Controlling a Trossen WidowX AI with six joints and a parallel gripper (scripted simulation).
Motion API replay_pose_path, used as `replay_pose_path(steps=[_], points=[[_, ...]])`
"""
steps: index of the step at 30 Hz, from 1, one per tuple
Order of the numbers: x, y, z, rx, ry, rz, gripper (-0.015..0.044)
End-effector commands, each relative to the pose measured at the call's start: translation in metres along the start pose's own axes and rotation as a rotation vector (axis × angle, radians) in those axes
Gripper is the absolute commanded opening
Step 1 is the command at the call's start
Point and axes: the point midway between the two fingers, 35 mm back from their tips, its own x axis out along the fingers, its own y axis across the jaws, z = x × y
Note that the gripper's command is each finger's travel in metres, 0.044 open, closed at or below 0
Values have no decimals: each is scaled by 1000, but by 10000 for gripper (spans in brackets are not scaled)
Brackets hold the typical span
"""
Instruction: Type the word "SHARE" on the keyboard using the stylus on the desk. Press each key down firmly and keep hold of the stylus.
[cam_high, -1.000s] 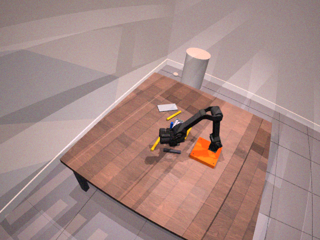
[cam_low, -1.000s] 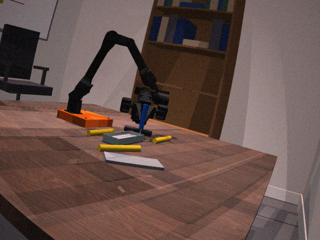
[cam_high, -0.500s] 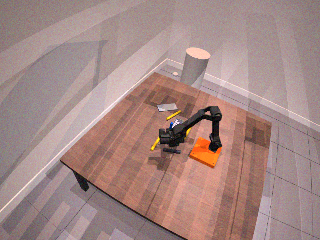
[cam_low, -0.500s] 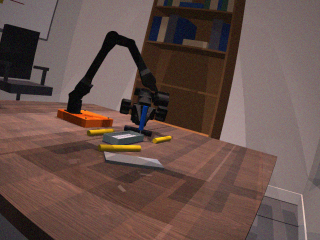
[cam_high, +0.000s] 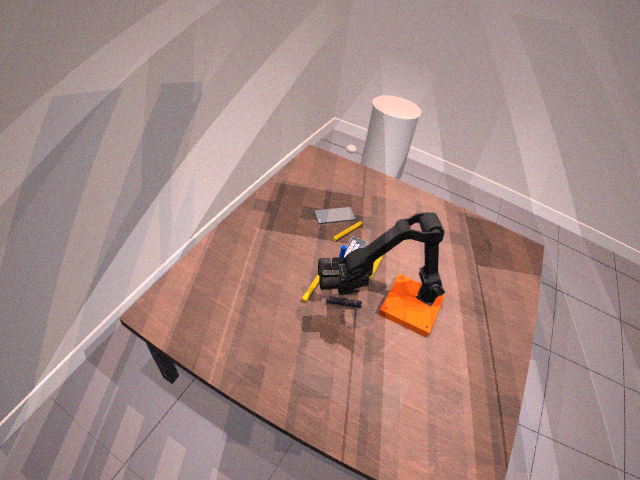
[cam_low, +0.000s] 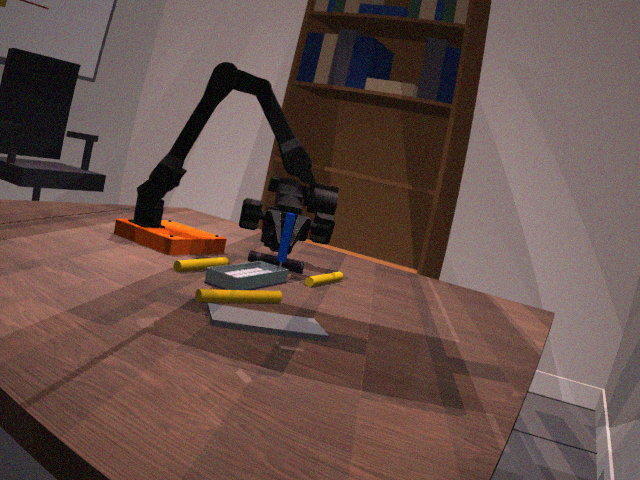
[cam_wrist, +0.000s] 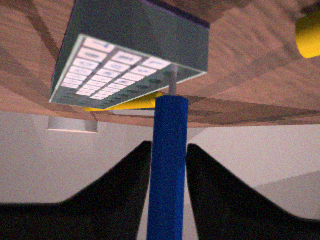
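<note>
My gripper is shut on the blue stylus. The stylus stands nearly upright in the exterior view, its thin grey tip pointing down. The keyboard is a small grey-green tray with rows of white keys. The tip is at the keyboard's near right corner in the wrist view, beside the end of the key rows. I cannot tell whether it touches anything. The key letters are too blurred to read, and the arm hides part of the keyboard in the top view.
Yellow rods lie around the keyboard on several sides. A black rod lies behind the keyboard in the exterior view. A flat grey slab lies beyond one yellow rod. The arm stands on an orange base.
</note>
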Motion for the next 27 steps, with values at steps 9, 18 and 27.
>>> replay_pose_path(steps=[9,18,27], points=[[-20,0,-34,-2,3,1,81],[-17,-1,-30,2,0,-1,51],[9,12,-44,2,-18,5,0]])
